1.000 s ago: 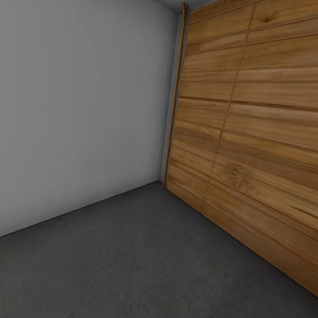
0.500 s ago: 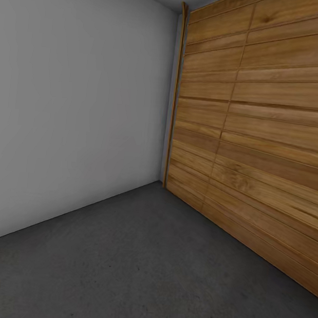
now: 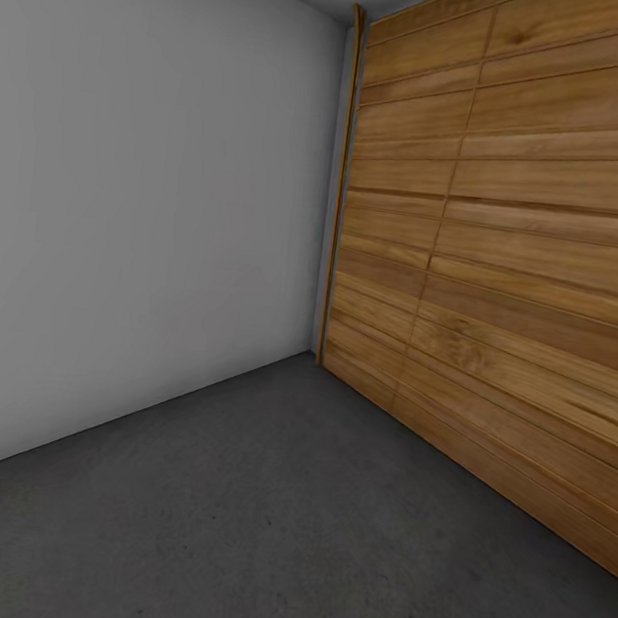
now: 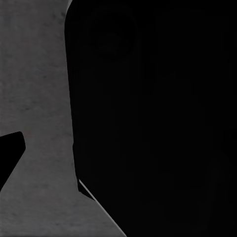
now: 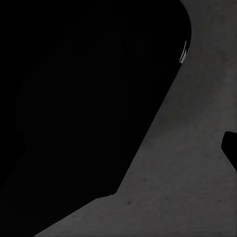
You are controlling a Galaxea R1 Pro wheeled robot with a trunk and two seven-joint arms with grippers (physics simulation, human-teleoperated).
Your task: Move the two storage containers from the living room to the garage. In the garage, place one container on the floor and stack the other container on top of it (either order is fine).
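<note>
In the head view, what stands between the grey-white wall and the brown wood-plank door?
A thin upright wooden strip at the corner, beside the grey-white wall and brown wood-plank door, as the head view shows.

No text, label or number can be read on any surface here.

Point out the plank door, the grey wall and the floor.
plank door (image 3: 507, 235): head view, middle of its wood planks.
grey wall (image 3: 149, 197): head view, bare middle of the wall.
floor (image 3: 267, 524): head view, open dark grey patch near the corner.
</note>
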